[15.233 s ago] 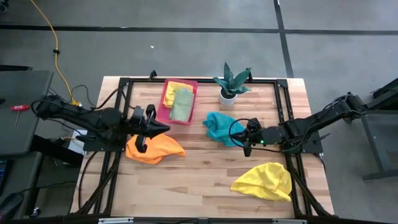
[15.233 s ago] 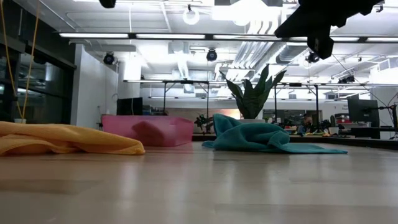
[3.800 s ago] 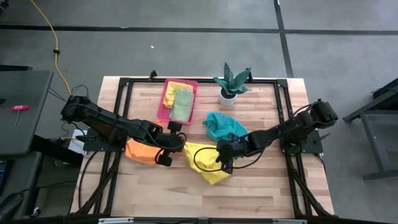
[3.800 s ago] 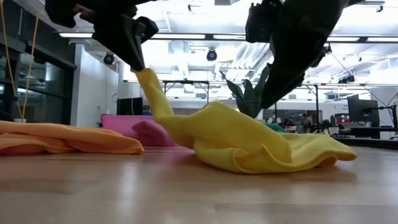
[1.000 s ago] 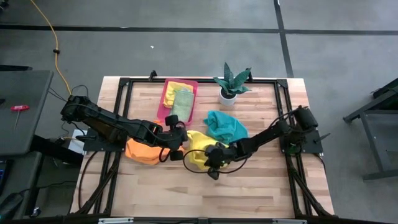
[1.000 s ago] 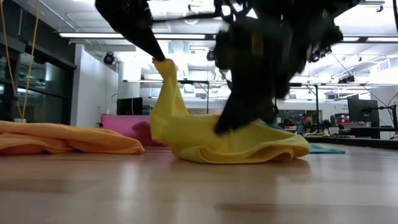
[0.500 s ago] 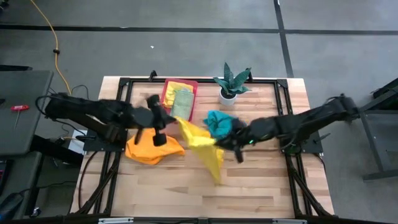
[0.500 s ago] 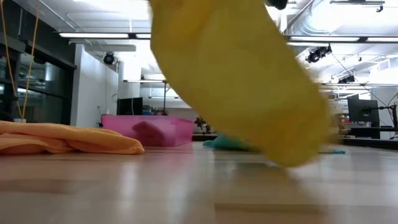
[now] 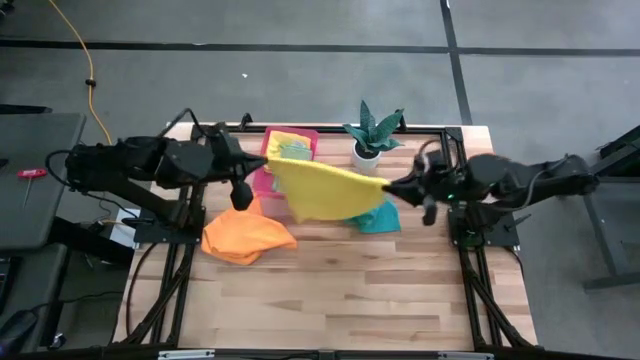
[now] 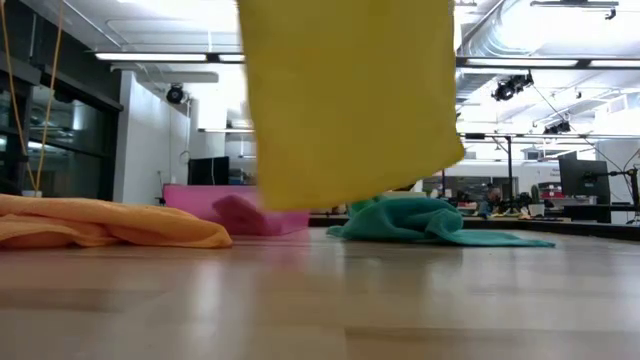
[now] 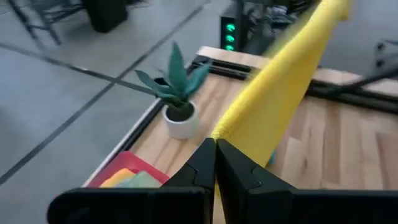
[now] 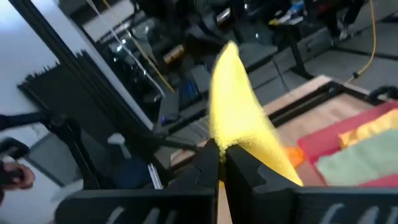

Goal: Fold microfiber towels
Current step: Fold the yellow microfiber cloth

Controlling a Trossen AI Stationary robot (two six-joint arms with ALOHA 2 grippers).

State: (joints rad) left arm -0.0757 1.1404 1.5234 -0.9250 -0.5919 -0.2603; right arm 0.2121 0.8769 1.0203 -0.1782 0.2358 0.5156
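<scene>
High view: half a second ago the yellow towel (image 9: 322, 190) trailed down toward the middle of the surface (image 9: 330, 290); it is now lifted and stretched flat between the two arms, over the back half of the surface. The left pincer (image 9: 262, 163) is clamped shut on the towel's left corner, at the left edge of the pink tray (image 9: 262, 180). The right pincer (image 9: 392, 186) is shut on the opposite corner, beside the potted plant (image 9: 370, 135). The spread cloth covers most of the teal towel (image 9: 378, 217), of which only an edge shows. The orange towel (image 9: 246, 236) lies crumpled on the left side, apart from both pincers. A second yellow towel (image 9: 286, 141) and a light green towel (image 9: 297, 152) sit in the tray, partly hidden.

Low view: the yellow towel (image 10: 350, 95) hangs as a broad sheet clear of the surface (image 10: 320, 300), squarer than the blurred swinging shape of a moment before. The teal towel (image 10: 420, 220) lies behind its lower edge, the orange towel (image 10: 100, 222) at left, the tray (image 10: 200, 200) behind.

Left wrist view: the left pincer (image 11: 215, 149) has its fingers pressed together on the towel's corner (image 11: 280, 81), which runs away as a taut band past the plant (image 11: 177, 93).

Right wrist view: the right pincer (image 12: 221, 154) is closed on the towel (image 12: 242, 130), which rises directly from its fingertips; the tray (image 12: 367, 124) lies beyond.
</scene>
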